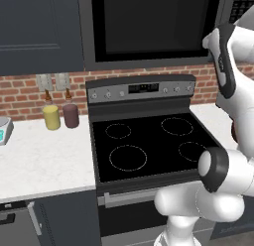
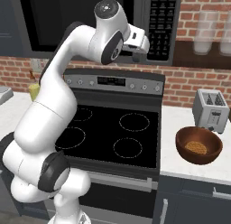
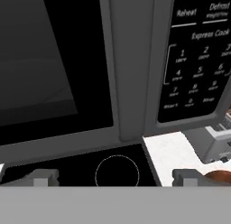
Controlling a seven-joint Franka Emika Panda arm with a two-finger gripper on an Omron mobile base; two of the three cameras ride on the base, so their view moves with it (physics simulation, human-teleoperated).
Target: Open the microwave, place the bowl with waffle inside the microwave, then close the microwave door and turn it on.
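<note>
White arm reaching up toward microwave (image 2: 90, 20) above stove (image 2: 113, 128), jaws standing wide, holding nothing, facing microwave door (image 3: 54, 60) handle (image 3: 131, 65). Bowl (image 2: 199, 145) with waffle (image 2: 196, 148) sitting on tabletop (image 2: 180, 166) beside toaster (image 2: 210, 110). Best approach, likely: straddling handle squarely before pulling.

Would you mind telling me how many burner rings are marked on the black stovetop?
4: back-left, back-right, front-left, front-right, the last partly hidden by the arm.
</note>
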